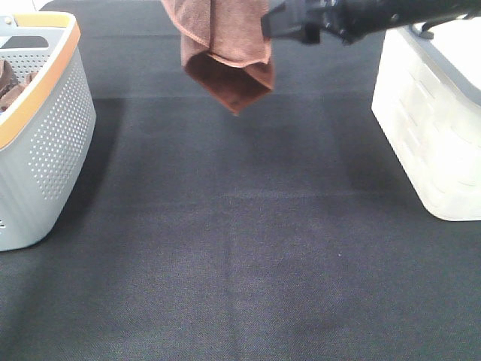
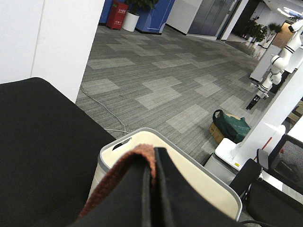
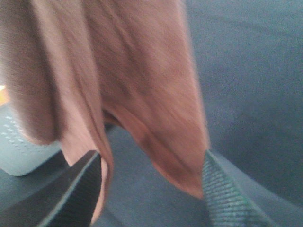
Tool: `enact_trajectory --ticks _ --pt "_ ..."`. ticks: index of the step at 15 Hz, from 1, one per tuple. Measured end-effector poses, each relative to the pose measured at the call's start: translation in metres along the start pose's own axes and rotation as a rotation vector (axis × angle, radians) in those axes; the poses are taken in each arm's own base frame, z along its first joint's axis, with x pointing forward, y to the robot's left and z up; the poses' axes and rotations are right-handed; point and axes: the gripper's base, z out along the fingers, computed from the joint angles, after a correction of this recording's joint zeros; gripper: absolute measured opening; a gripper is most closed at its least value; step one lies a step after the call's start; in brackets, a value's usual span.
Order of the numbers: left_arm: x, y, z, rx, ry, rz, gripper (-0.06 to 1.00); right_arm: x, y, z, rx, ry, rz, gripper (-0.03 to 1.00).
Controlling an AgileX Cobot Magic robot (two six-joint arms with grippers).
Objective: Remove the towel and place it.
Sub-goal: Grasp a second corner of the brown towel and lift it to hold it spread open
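We hold the reddish-brown microfibre towel [image 1: 225, 53] off the dark cloth-covered table [image 1: 240, 248], hanging free, with our left claw [image 2: 154, 161] clamped on its hem. Our right claw [image 3: 149, 163] stands apart close by the hanging folds, gripping nothing. Removal looks done; placing is not yet done.

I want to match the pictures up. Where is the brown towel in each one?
Exterior high: the towel hangs at the top middle, above the dark table cover.
Left wrist: only its edge shows, pinched in the shut left pincer.
Right wrist: close up and blurred, it hangs between the fingers of the open right pincer.
Shared landmark: the dark table cover, seen in all three.
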Motion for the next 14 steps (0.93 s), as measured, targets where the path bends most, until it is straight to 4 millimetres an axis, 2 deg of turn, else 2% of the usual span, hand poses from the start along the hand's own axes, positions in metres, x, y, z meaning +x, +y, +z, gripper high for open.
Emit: enact_trajectory --ticks 1,3,6,11,13,14 --pt "0.000 0.000 0.000 0.000 0.000 0.000 0.00 0.005 -0.002 0.008 -0.014 0.021 0.008 0.59" --pt "0.000 0.000 0.000 0.000 0.000 0.000 0.00 0.008 0.000 0.013 -0.057 0.037 0.021 0.59" --pt "0.001 -0.002 0.001 0.004 0.000 0.000 0.00 0.006 0.001 0.013 -0.068 0.031 0.024 0.59" --pt "0.005 -0.016 0.009 0.027 -0.002 0.016 0.00 0.005 0.002 0.013 -0.079 0.015 0.044 0.59" --pt "0.007 -0.019 0.011 0.031 0.001 0.021 0.00 0.005 0.000 0.013 -0.062 0.012 0.042 0.50" --pt "0.006 -0.018 0.011 0.023 -0.004 0.028 0.00 0.005 0.000 0.013 -0.062 0.016 0.035 0.33"
